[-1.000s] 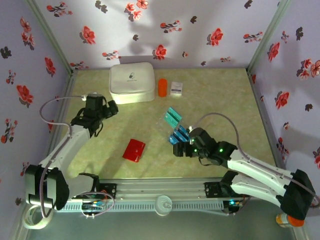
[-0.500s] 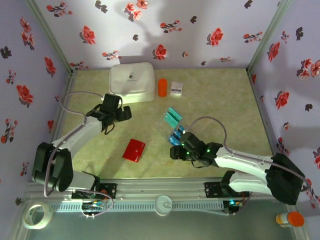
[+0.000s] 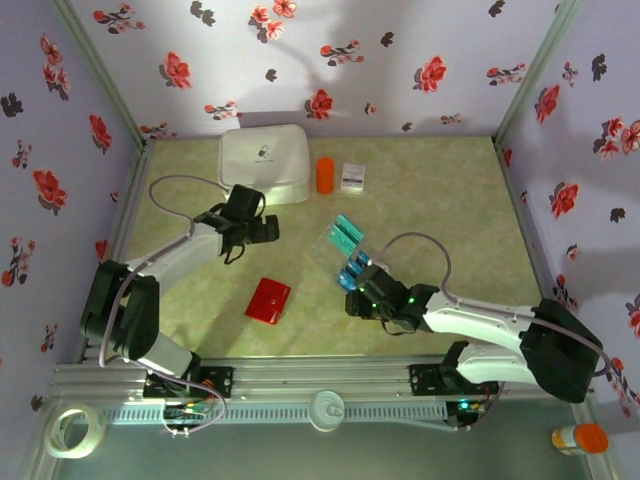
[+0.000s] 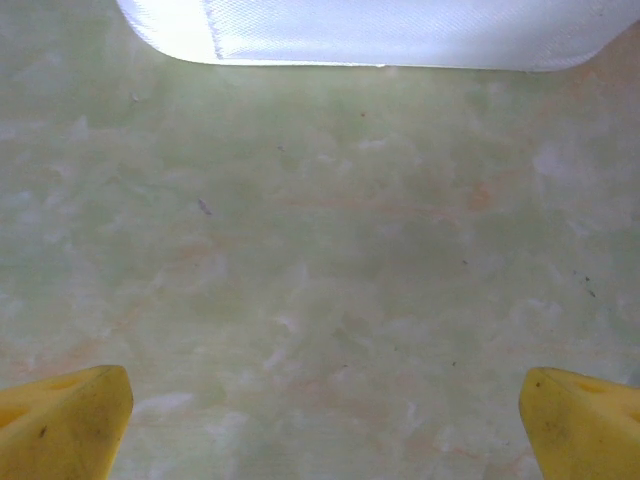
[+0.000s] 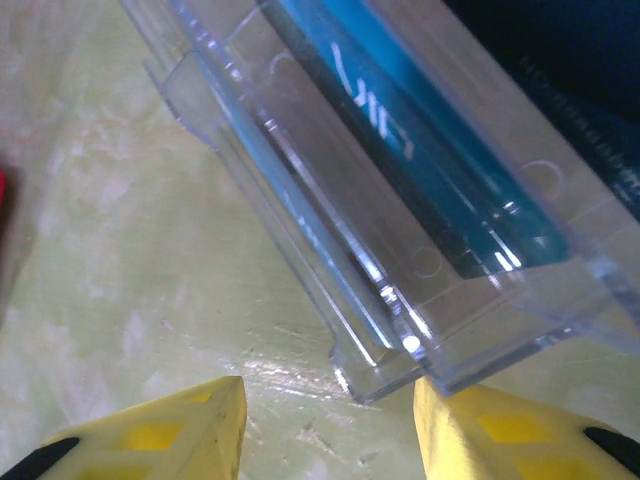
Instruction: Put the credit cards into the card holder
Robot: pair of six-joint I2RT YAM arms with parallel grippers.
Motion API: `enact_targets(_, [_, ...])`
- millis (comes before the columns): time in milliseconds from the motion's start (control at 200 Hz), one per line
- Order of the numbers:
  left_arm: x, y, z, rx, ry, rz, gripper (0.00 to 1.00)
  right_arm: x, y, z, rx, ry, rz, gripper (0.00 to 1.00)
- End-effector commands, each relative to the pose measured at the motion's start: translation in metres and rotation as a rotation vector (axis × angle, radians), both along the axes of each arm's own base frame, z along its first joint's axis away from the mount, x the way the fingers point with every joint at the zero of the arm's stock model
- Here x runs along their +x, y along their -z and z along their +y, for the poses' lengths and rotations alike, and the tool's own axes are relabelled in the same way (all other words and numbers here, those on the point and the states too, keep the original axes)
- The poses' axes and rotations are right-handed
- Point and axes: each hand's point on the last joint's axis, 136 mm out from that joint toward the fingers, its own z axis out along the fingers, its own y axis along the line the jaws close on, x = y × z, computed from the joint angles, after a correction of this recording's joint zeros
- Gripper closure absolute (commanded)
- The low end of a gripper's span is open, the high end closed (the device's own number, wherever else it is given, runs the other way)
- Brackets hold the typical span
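The credit cards lie in a clear plastic sleeve (image 3: pixel 341 243) right of the table's middle: a teal card (image 3: pixel 347 234) at its far end and blue cards (image 3: pixel 357 270) at its near end. My right gripper (image 3: pixel 353 292) sits at the sleeve's near end, jaws partly apart. In the right wrist view the sleeve's corner (image 5: pixel 385 380) lies just ahead of the gap, close to the right fingertip (image 5: pixel 500 435), with a teal card (image 5: pixel 420 130) inside. My right gripper (image 5: pixel 325 430) holds nothing. The red card holder (image 3: pixel 268 300) lies closed at front centre. My left gripper (image 3: pixel 268 228) hangs wide open over bare table (image 4: pixel 320 280).
A large white case (image 3: pixel 264 165) stands at the back left, its edge (image 4: pixel 380 30) ahead of my left gripper. An orange cylinder (image 3: pixel 324 175) and a small white box (image 3: pixel 353 177) stand beside it. Flowered walls close three sides.
My left arm has swung right and in, from near the white case's front left corner to a spot further along its front. My right gripper's jaws have narrowed at the sleeve's near end.
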Motion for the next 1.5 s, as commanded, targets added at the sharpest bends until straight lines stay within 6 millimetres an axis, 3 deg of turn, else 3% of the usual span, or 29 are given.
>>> enact_targets(0, [0.003, -0.002, -0.012, 0.008, 0.039, 0.006, 0.00, 0.014, -0.006, -0.002, -0.027, 0.056, -0.051, 0.54])
enact_targets(405, [0.003, 0.025, -0.033, 0.011, 0.063, 0.069, 0.00, 0.048, 0.002, -0.022, -0.072, 0.137, -0.075, 0.63])
enact_targets(910, [0.032, 0.044, -0.068, 0.010, 0.083, 0.099, 0.00, 0.091, -0.001, -0.039, -0.093, 0.204, -0.084, 0.65])
enact_targets(1495, [0.054, 0.063, -0.107, 0.019, 0.129, 0.125, 0.00, 0.108, 0.008, -0.050, -0.091, 0.256, -0.066, 0.65])
